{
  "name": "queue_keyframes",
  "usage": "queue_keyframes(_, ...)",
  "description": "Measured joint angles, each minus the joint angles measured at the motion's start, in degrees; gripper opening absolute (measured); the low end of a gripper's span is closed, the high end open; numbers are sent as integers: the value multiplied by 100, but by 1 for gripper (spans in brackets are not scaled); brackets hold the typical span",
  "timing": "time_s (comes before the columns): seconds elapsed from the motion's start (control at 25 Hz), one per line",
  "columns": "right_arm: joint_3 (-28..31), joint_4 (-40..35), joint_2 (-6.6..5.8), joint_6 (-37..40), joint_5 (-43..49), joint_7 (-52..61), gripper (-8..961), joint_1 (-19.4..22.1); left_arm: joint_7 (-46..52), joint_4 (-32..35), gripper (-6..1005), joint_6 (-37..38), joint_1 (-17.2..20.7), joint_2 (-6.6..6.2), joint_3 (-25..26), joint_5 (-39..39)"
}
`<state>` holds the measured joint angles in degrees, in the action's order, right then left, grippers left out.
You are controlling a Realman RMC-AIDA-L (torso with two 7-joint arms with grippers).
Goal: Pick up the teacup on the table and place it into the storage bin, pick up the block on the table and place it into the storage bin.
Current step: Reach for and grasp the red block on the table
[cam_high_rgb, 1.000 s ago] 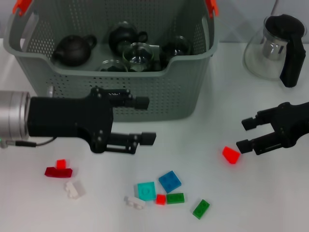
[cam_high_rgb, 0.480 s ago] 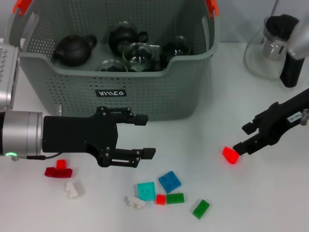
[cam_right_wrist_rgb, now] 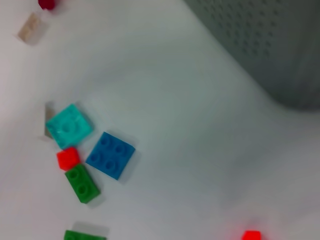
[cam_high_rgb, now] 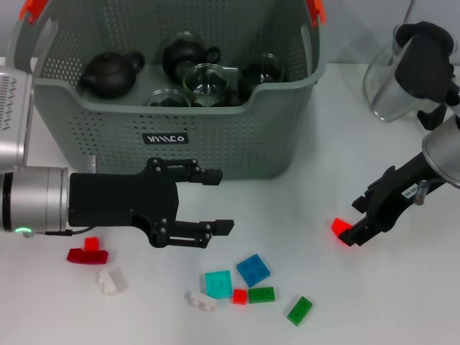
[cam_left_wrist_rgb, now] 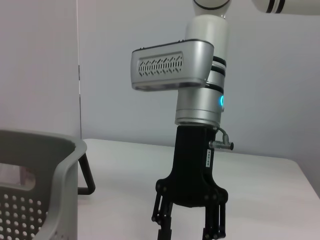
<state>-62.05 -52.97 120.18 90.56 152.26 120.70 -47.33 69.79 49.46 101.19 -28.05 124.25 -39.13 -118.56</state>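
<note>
From the head camera, the right gripper [cam_high_rgb: 357, 224] stands at centre right, jaws spread just above the red block [cam_high_rgb: 341, 228]; a skewed closing could flick it away. The left gripper [cam_high_rgb: 215, 200] hovers wide open, empty, before the storage bin [cam_high_rgb: 237, 136] at upper centre, which holds two dark teapots and several glass cups. Nine bricks lie loose below.

The left wrist shows the right gripper and the bin's rim [cam_left_wrist_rgb: 60, 200].

The right wrist shows the red block at the bottom edge, eight bricks at left.

I see the storage bin [cam_high_rgb: 215, 136] left of centre, teaware inside. Loose blocks [cam_high_rgb: 248, 277] lie on the table [cam_high_rgb: 316, 187] near it. A glass pot [cam_high_rgb: 402, 79] stands far right.
</note>
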Motion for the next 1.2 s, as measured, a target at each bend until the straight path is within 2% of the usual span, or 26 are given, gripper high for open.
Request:
queue_keyframes(0.2, -383, 135, 11, -293, -27, 126, 769, 44, -135, -132, 758, -60, 0, 2, -7, -1)
queue_keyframes(0.84, -944, 400, 41, -869, -90, 270, 758, 37, -228, -288, 756, -171, -25, -5, 3, -1)
queue_keyframes(1.2, -1277, 440, 49, -1124, -96, 428, 627, 44, -229, -298, 757, -250, -14, -6, 8, 5)
